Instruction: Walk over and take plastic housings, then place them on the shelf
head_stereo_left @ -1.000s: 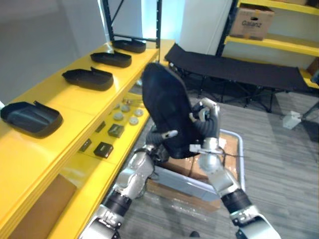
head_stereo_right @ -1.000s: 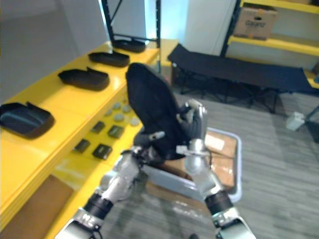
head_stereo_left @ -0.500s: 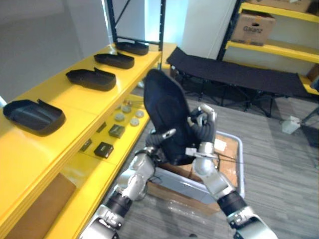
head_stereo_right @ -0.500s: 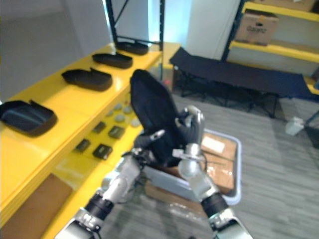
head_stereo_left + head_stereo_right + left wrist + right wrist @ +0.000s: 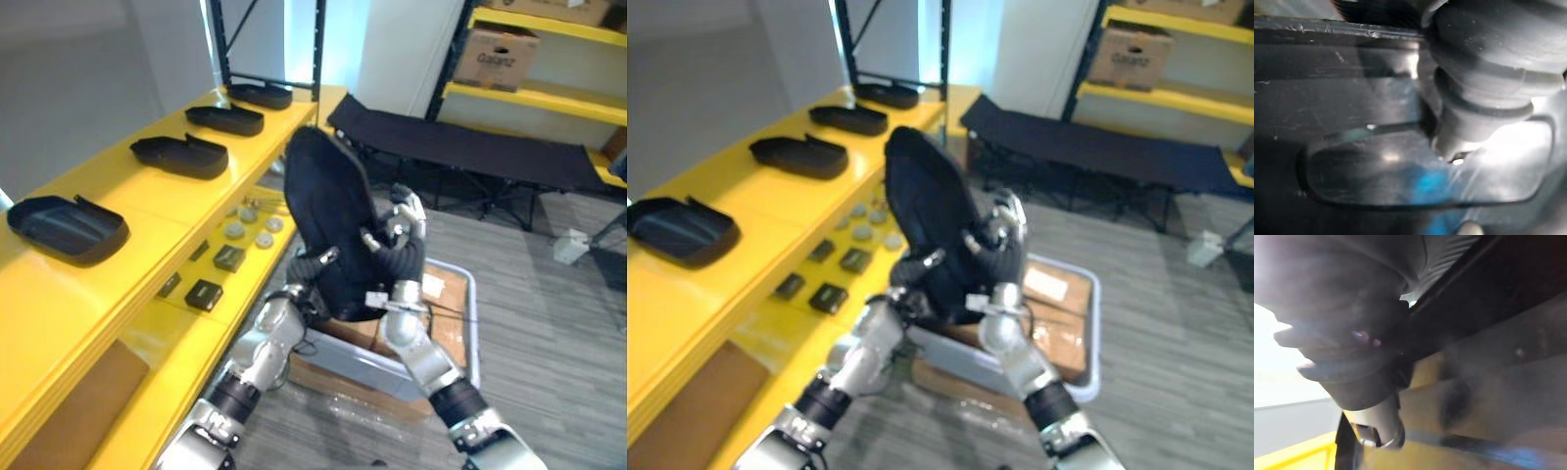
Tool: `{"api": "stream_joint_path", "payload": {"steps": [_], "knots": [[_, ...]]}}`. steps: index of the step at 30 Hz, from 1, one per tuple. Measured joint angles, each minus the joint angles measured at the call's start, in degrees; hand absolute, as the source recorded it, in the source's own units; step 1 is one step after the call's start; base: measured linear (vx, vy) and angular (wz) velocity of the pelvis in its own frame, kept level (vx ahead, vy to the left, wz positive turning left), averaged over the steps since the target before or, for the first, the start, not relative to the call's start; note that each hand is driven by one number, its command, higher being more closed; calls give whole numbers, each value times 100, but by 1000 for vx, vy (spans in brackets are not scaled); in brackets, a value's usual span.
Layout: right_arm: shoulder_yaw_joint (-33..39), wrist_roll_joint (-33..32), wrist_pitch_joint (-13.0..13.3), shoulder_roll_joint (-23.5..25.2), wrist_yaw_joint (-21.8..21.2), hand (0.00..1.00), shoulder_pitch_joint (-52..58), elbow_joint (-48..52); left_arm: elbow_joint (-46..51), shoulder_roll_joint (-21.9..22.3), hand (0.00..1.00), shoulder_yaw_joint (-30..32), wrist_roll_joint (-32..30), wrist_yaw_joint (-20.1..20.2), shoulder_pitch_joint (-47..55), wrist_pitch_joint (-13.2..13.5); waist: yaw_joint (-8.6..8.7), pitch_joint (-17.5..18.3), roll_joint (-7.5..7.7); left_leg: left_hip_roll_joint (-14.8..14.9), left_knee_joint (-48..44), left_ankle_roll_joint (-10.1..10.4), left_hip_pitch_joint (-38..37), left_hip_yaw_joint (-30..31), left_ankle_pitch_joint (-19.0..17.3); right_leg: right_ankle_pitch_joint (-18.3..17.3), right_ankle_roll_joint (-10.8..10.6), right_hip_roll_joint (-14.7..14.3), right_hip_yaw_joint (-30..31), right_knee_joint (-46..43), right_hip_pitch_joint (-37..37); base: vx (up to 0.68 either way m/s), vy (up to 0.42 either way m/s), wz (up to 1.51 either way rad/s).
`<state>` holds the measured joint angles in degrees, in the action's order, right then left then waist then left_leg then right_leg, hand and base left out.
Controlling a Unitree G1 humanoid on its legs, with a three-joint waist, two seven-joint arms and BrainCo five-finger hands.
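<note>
Plastic housing [image 5: 328, 206]: black rigid shell, probably light and slick; best held by opposite rims. Right robot hand [image 5: 397, 240] clasps one edge; left robot hand [image 5: 315, 264] beneath, grip indiscernible.

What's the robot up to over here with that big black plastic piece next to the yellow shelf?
The robot holds a large black plastic housing tilted on end between its left hand and right hand, both gripping its edges, above a grey crate on the floor. It is not yet set on the yellow shelf to the robot's left, where four similar black housings already lie in a row.
</note>
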<state>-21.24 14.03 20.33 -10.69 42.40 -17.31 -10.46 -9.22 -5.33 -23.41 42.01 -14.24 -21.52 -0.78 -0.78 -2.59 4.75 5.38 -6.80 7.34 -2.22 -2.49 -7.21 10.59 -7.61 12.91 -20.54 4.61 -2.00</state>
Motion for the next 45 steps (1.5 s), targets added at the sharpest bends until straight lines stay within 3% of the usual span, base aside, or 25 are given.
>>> {"api": "stream_joint_path", "payload": {"steps": [2,3,6,10,12,16,20,22,24,29,33,38,43,45], "knots": [[100,-58,5,-119,-319,0,118,425,413,-32,100,141,-271,-87,0,3,9,0,0,-3,-16,0,20,-1,-1,2,3,-7,0,0,15,-1,2,-2],[84,-330,88,-221,-941,0,157,838,843,-40,100,362,-814,-176,-5,91,56,0,1,0,-18,1,2,-24,-1,5,6,-19,10,-1,10,-2,3,-5],[341,-769,341,-302,-1899,0,154,1657,1286,-21,100,1046,-1566,-257,-26,450,89,0,3,9,2,1,-87,-81,-2,14,18,-29,45,-1,-26,-2,0,-9],[1320,-1338,596,-389,-2281,0,64,2388,1310,-114,100,1862,-2097,-483,78,711,99,34,56,18,11,0,-116,-125,-3,-14,63,-39,58,2,-18,-33,-2,-8],[2079,-1923,701,-473,-2526,0,57,2860,1310,-157,100,2377,-2474,-800,402,882,107,39,61,63,42,5,-185,-206,-6,-57,117,-78,74,3,-30,-16,-11,-14],[2740,-2504,740,-469,-2806,0,314,3238,1312,-87,100,2694,-2856,-1139,742,986,154,36,54,128,59,21,-186,-256,-9,-60,123,-139,96,1,6,13,-17,-8],[3228,-2993,639,-165,-2962,0,1378,3278,1573,15,100,2725,-3205,-1337,1109,1045,194,29,33,174,99,49,-187,-323,-27,-47,104,-191,157,0,70,28,4,-8],[3266,-3418,385,226,-3126,0,2022,3210,1875,189,100,2791,-3358,-1428,1423,1088,288,32,-25,178,135,51,-188,-362,-27,-46,102,-197,190,0,108,30,12,-9],[3214,-4089,254,738,-3550,0,2853,2880,2167,451,100,2831,-3351,-1422,1973,1251,335,28,-120,182,185,60,-192,-430,-35,-46,102,-203,241,0,140,20,22,-11],[3056,-4355,231,1172,-3754,0,3549,1817,2282,708,100,2815,-3280,-1266,2929,1619,341,10,-231,189,226,63,-201,-530,-39,-43,96,-217,338,1,209,2,12,-10],[2741,-3309,153,1125,-3508,0,3563,1648,2400,701,100,2817,-3279,-1162,3299,1737,298,-26,-286,188,227,65,-192,-531,-44,-47,96,-215,339,2,207,-9,1,0],[2354,-3058,44,847,-3355,0,3352,1644,2904,635,100,2834,-3363,-1224,3396,1970,165,-38,-306,172,225,62,-176,-480,-41,-45,93,-199,304,1,195,0,5,4],[2076,-3073,-119,708,-3350,0,2812,1300,3072,582,100,3004,-3603,-1452,3394,1945,84,-37,-308,86,223,24,-51,-113,2,-93,38,-96,-69,1,61,6,15,38],[1802,-3138,-182,701,-3347,0,2647,1068,3218,611,100,3190,-3679,-1530,3448,1895,-85,-40,-313,28,229,10,37,136,51,-118,9,-39,-326,0,-24,22,19,54]]}}
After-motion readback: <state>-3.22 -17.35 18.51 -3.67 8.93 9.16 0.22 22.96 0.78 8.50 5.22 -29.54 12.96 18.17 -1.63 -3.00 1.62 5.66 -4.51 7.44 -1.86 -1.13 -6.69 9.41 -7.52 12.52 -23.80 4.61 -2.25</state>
